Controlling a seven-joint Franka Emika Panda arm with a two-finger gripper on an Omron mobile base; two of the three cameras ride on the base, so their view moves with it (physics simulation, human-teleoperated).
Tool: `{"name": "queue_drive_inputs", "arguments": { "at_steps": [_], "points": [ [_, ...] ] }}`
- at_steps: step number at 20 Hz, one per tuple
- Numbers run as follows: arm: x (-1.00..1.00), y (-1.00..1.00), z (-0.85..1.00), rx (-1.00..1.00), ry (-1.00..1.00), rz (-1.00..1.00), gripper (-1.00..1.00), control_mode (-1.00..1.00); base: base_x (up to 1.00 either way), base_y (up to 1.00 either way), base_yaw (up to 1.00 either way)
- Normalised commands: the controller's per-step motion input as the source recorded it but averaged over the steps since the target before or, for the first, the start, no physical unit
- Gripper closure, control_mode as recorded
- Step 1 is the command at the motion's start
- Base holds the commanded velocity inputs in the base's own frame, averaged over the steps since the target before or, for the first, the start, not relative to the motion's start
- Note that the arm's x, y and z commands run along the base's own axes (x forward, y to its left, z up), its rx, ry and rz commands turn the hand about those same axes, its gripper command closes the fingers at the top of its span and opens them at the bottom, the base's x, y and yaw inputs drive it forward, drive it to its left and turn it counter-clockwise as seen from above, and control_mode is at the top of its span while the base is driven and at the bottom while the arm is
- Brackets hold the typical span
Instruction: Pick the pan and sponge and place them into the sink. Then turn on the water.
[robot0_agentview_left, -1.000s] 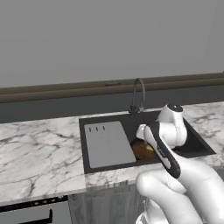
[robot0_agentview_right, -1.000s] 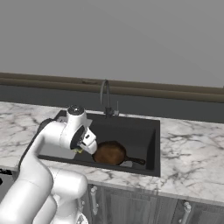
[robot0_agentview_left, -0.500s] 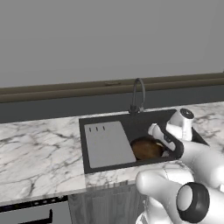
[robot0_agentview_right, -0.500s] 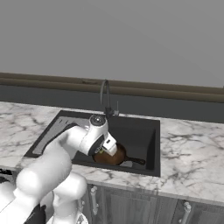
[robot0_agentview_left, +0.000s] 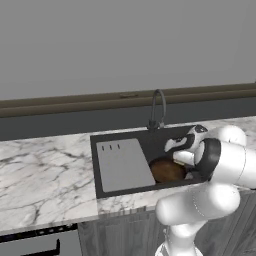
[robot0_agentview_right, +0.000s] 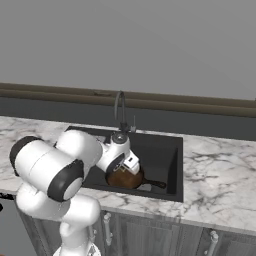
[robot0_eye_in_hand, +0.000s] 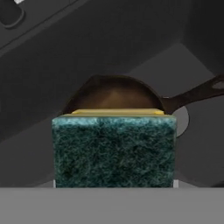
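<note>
the sponge (robot0_eye_in_hand: 113, 151) is held in the gripper (robot0_agentview_right: 131, 164), green face toward the hand camera with a yellow edge along its top, above the sink (robot0_agentview_right: 172, 150). the pan (robot0_agentview_left: 167, 170) is seen lying in the basin, its handle (robot0_eye_in_hand: 199, 95) stretched across the floor past the round drain (robot0_eye_in_hand: 181, 120). the faucet (robot0_agentview_left: 158, 108) stands behind the basin.

You have one pan (robot0_agentview_left: 167, 170) at the middle right of the frame, one sponge (robot0_eye_in_hand: 113, 151) low in the hand view, one sink (robot0_agentview_left: 145, 143) with one drainboard (robot0_agentview_left: 123, 165) on its left side, and one faucet (robot0_agentview_left: 158, 108) just above it. One marble surface (robot0_agentview_left: 45, 172) spans the frame.
</note>
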Motion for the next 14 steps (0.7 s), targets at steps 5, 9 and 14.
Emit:
{"name": "queue_drive_inputs", "arguments": {
  "at_steps": [5, 9, 14],
  "points": [
    [0.39, -0.26, -0.45, 0.0, 0.12, 0.0, 1.0, -1.0, 0.0, 0.0, 0.0],
    [0.31, -0.19, -0.39, 0.0, 0.12, 0.0, 1.0, -1.0, 0.0, 0.0, 0.0],
    [0.33, -0.01, -0.39, 0.0, 0.1, 0.02, 1.0, -1.0, 0.0, 0.0, 0.0]
  ]
}}
